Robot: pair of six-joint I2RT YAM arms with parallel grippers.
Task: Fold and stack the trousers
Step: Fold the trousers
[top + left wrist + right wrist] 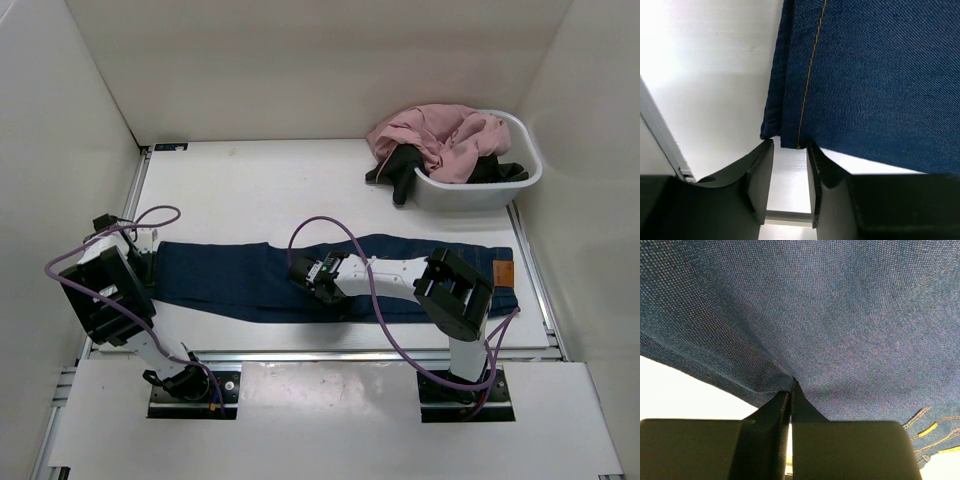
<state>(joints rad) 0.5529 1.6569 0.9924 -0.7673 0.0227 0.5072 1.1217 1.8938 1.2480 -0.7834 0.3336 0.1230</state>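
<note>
The trousers, dark navy jeans, lie flat and stretched out across the table, leg hems at the left and the waist with its tan patch at the right. My left gripper is open at the hem end. In the left wrist view its jaws stand apart with the hem corner just at the tips, not clamped. My right gripper is over the middle of the legs. In the right wrist view it is shut, with a small pucker of denim pinched at its tips.
A white basin stands at the back right, holding a pink garment with a black garment hanging over its left rim. White walls close in the table on the left, back and right.
</note>
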